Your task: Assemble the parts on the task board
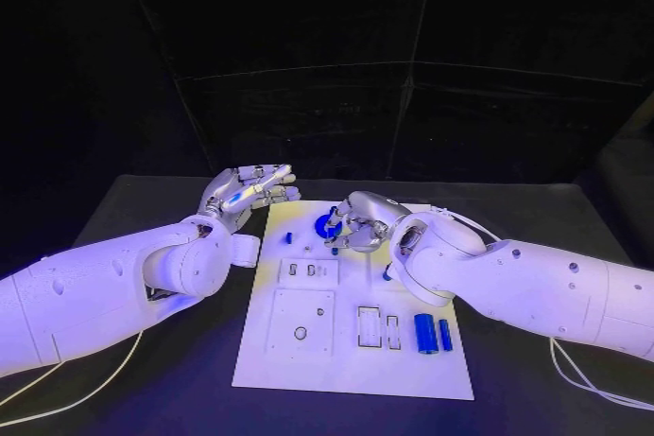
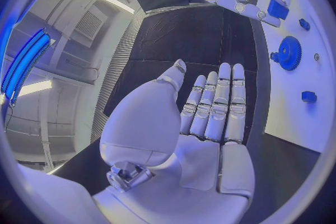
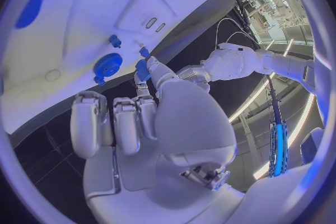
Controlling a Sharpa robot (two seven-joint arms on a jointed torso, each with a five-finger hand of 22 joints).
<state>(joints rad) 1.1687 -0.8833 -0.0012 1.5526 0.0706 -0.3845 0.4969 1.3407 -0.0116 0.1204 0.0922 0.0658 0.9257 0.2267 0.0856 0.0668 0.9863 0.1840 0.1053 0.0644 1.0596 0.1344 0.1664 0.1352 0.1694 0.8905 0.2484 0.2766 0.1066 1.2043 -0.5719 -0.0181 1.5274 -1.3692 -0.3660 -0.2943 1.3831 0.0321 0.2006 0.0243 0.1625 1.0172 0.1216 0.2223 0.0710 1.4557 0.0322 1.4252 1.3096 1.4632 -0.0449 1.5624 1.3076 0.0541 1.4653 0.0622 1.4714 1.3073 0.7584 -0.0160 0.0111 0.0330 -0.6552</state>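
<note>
The white task board [image 1: 354, 370] lies in the middle of the table. A blue gear [image 1: 327, 225] sits near its far edge, and two blue cylinders [image 1: 425, 334] lie at its near right. My right hand [image 1: 363, 223] hovers over the far part of the board, just right of the gear. It pinches a small blue part [image 3: 142, 70] between thumb and a finger, close to the gear [image 3: 107, 64]. My left hand [image 1: 247, 194] is open with straight fingers [image 2: 213, 106], beside the board's far left corner and holding nothing.
A small blue peg [image 1: 287, 236] stands on the board's left side, in front of the left hand. Rectangular slots [image 1: 368, 325] and a round hole [image 1: 300, 333] mark the near half of the board. White cables [image 1: 579, 379] trail on the black table by both arms.
</note>
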